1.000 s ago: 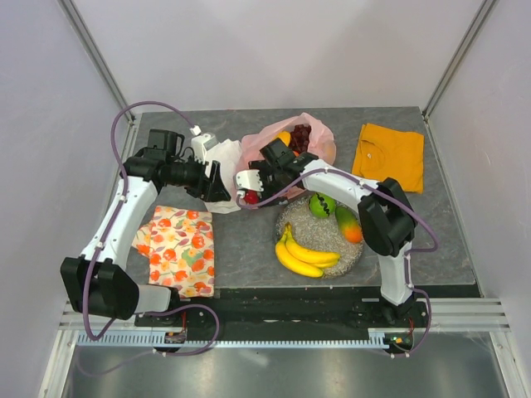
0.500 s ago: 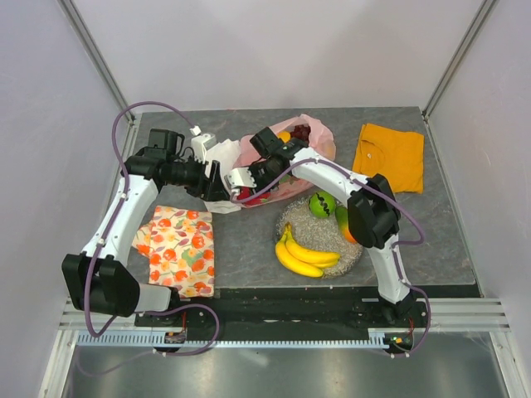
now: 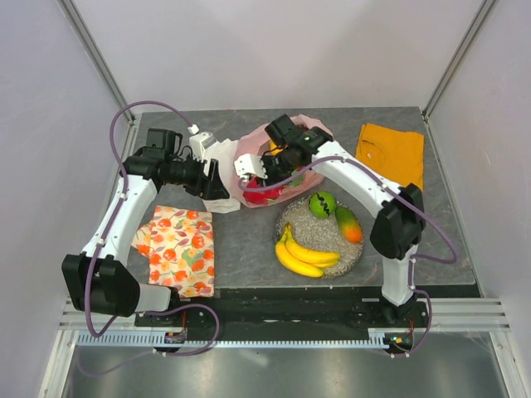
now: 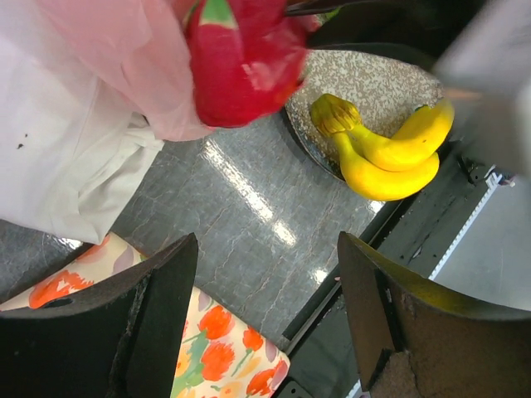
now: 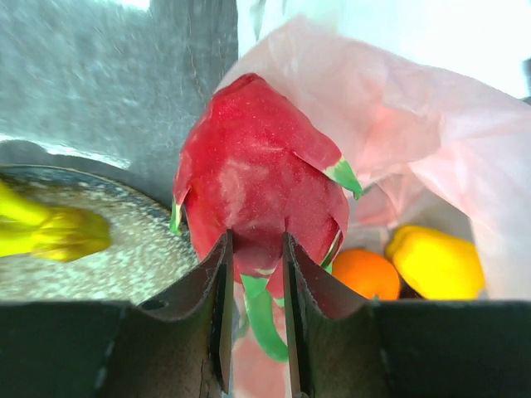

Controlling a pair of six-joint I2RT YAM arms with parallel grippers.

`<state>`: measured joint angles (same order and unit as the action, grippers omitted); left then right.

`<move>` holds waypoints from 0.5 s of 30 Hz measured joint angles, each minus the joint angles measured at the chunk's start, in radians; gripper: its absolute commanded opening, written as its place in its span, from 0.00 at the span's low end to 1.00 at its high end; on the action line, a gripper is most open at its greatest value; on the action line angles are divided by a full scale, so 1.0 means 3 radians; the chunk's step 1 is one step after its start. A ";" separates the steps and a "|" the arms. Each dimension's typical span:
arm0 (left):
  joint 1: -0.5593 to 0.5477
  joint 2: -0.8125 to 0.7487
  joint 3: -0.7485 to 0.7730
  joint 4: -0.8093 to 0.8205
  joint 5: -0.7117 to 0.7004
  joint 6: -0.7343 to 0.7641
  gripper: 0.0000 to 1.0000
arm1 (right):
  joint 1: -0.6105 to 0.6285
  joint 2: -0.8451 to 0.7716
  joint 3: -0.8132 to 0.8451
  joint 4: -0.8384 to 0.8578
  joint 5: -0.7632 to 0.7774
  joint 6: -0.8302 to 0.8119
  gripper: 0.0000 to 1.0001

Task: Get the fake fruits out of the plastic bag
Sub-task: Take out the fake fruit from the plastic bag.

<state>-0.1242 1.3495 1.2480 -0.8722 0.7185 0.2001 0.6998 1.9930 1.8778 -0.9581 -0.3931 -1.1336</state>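
**At the bag's mouth: dragon fruit [image 5: 257,182] in a tight pinch**

Beneath the right arm, in the overhead view, much of the pink plastic bag [image 3: 322,137] in sight. Its sides, its near edge and a red patch under the wrist on show.

More to see from the right wrist: right gripper [image 5: 255,249] closed narrow on the lower end of the dragon fruit, a green leaf poking down between the fingers [image 5: 207,332]. Behind, inside the pink film, an orange [image 5: 365,274] and a yellow fruit [image 5: 436,261], both partly cut off by the finger in front. Hard to say whether the dragon fruit touches the bag or hangs free of it. From the left wrist, pink film across its left side and its top cropped by the frame edge.

Left gripper [image 4: 265,249] spread wide, with nothing between its fingers but bare table [image 4: 249,191] and a corner of the flowered cloth [image 4: 224,365]. Just beside it, the white cloth [image 4: 58,166] and the bag's left edge.

Near the bag, on the side toward the arms, a glittery dish [image 3: 309,228] holding bananas [image 3: 305,255], a green round fruit [image 3: 322,203] and a mango [image 3: 348,224]. At upper right of the left wrist view, a pale blur, not identifiable. Well off to the right, an orange-yellow garment [image 3: 390,155] lying flat on the table.
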 measured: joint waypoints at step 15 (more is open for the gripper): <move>0.0001 0.0117 0.0243 0.0134 0.0149 -0.0014 0.75 | 0.0058 -0.0876 -0.0078 -0.0352 -0.0245 0.1045 0.15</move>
<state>-0.1238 1.3846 1.3209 -0.8322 0.7631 0.1959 0.7174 1.7302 1.8545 -1.0637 -0.4667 -0.8200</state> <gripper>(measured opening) 0.754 0.319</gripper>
